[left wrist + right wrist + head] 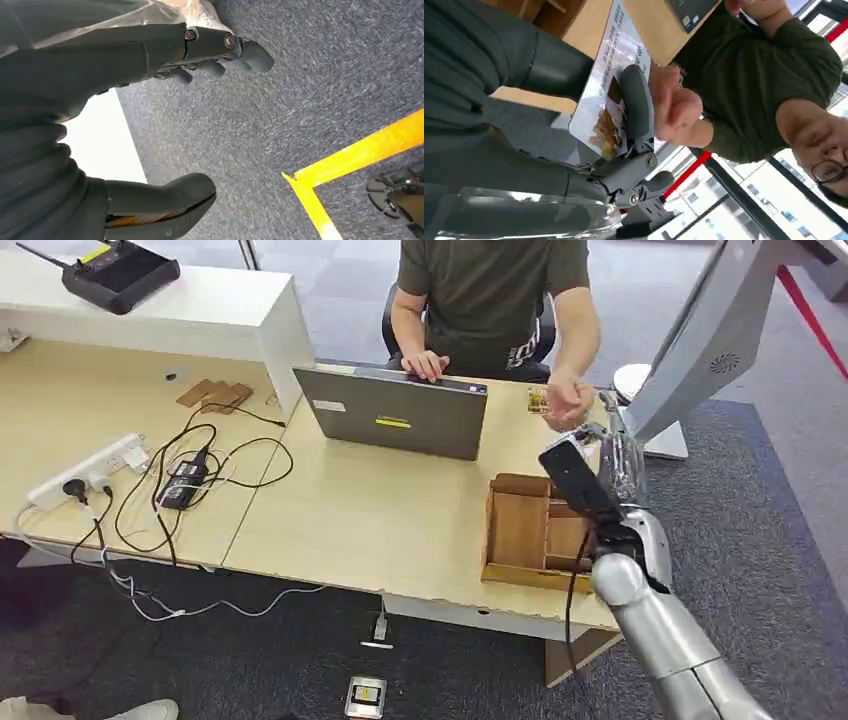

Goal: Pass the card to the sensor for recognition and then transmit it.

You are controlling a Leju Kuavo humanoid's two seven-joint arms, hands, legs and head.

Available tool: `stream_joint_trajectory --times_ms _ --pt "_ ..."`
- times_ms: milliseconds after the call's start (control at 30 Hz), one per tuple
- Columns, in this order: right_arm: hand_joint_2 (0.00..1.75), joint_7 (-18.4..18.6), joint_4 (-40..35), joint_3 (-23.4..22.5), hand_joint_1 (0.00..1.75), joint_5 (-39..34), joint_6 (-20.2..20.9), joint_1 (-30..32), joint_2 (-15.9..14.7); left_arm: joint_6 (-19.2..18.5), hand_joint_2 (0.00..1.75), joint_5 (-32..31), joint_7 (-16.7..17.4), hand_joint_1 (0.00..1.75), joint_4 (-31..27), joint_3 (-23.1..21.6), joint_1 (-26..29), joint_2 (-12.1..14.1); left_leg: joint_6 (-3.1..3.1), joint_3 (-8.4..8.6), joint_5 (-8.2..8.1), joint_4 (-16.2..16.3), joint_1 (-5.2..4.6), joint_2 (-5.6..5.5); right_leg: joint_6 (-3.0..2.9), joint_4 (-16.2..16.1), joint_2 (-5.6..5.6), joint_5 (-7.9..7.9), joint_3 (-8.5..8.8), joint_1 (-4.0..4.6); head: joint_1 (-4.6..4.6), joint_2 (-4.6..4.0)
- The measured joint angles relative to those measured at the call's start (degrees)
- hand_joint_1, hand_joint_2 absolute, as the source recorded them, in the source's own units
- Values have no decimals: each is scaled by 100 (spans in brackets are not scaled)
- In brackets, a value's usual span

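Note:
In the right wrist view my right hand (624,170) pinches a white card (611,55), printed with text and a brown picture, between thumb and finger. A person's hand (676,107) is open beside the card's far edge. Seen from the head, my right hand (612,452) is raised over the table's far right corner, right by the person's hand (567,403). The person in a dark green shirt (490,290) sits behind the table. My left hand (100,65) hangs over grey carpet, fingers apart and holding nothing.
A grey laptop (395,412) stands open before the person. A wooden compartment tray (528,530) lies under my right forearm. A small yellowish item (538,400) lies beside the person's hand. A power strip (90,470) and cables (190,480) are at the left.

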Motion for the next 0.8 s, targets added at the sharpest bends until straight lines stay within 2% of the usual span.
stream_joint_trajectory --times_ms 333,533,800 --pt "175 -335 -513 -709 175 -1297 -855 1204 -573 138 175 171 -140 0 0 17 223 50 3 2 -10 1 -2 4 1 -6 0 -2 3 -2 0 0" --pt "175 -365 -369 -1043 175 -1526 -1017 1707 -890 210 175 223 -186 0 0 35 274 74 3 1 -11 0 -2 4 1 -6 0 -2 3 -1 0 0" --pt "175 -562 422 -1137 175 -1596 -1030 1882 -991 278 175 256 -227 0 0 100 323 90 3 2 -11 -1 -1 8 0 -6 2 -3 4 -1 0 0"
